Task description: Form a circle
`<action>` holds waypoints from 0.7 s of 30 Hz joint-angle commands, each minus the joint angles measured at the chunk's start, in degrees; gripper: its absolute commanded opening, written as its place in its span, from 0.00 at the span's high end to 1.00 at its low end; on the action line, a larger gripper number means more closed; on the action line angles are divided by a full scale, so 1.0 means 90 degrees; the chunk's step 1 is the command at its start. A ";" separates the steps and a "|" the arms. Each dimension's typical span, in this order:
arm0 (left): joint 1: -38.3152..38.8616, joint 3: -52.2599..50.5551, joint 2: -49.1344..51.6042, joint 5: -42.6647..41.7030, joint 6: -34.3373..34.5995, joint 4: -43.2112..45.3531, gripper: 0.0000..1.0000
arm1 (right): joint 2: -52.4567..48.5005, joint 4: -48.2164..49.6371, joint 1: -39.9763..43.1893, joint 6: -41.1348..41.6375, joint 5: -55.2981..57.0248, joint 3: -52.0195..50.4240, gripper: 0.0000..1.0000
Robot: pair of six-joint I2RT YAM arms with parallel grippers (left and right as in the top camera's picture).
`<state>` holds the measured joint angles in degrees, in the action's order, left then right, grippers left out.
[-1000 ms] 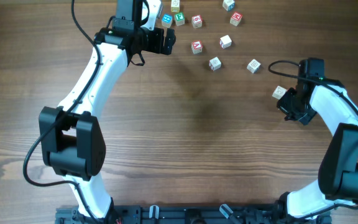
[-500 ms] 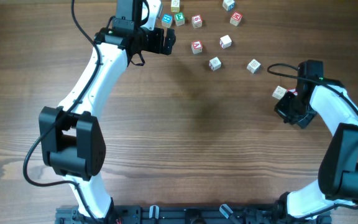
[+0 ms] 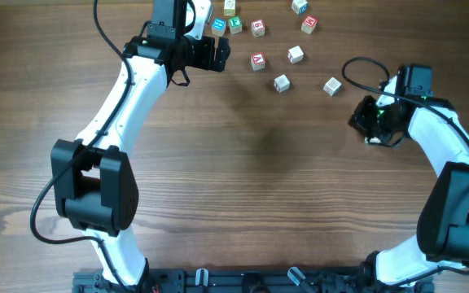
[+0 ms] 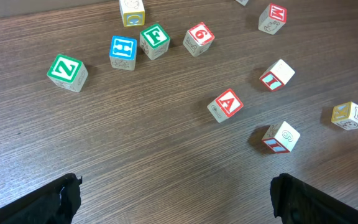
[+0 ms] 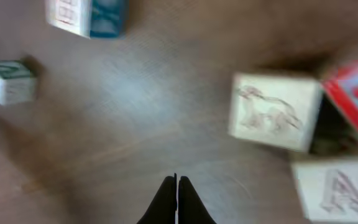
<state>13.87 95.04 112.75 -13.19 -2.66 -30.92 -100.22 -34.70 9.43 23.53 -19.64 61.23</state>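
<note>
Small pale wooden letter cubes lie scattered at the table's far side and make no circle. Among them are a blue H cube [image 4: 123, 51], a green F cube [image 4: 155, 40], a green Z cube [image 4: 67, 71] and a red A cube [image 3: 257, 61] [image 4: 226, 104]. My left gripper [image 3: 220, 53] [image 4: 179, 199] hangs wide open and empty just short of them. My right gripper [image 3: 358, 122] [image 5: 176, 196] is shut on nothing, low over the wood. A pale cube with a drawing [image 5: 275, 112] lies just ahead of it. The right wrist view is blurred.
More cubes lie apart to the right: one at the cluster's edge [image 3: 332, 85], another nearer [image 3: 281, 83]. A black cable [image 3: 357, 67] loops above the right arm. The left arm's white links [image 3: 124, 106] cross the left half of the table.
The right gripper has swung up and to the left, over the spot where a pale cube lay; that cube is now covered in the overhead view. The left arm has stayed still.
</note>
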 commanded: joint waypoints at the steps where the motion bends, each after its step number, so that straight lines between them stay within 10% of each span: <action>1: 0.0029 -0.0032 0.0056 -0.0029 0.0017 -0.0002 0.00 | -0.0005 -0.0291 0.0022 -0.0180 0.1037 0.0090 0.96; 21: 0.0029 -0.0032 0.0056 -0.0032 0.0017 -0.0002 0.00 | -0.0005 0.0007 0.0022 -0.0692 0.1938 0.0554 0.96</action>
<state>13.87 95.04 112.75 -13.19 -2.66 -30.92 -100.22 -33.93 9.43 19.31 -5.50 63.42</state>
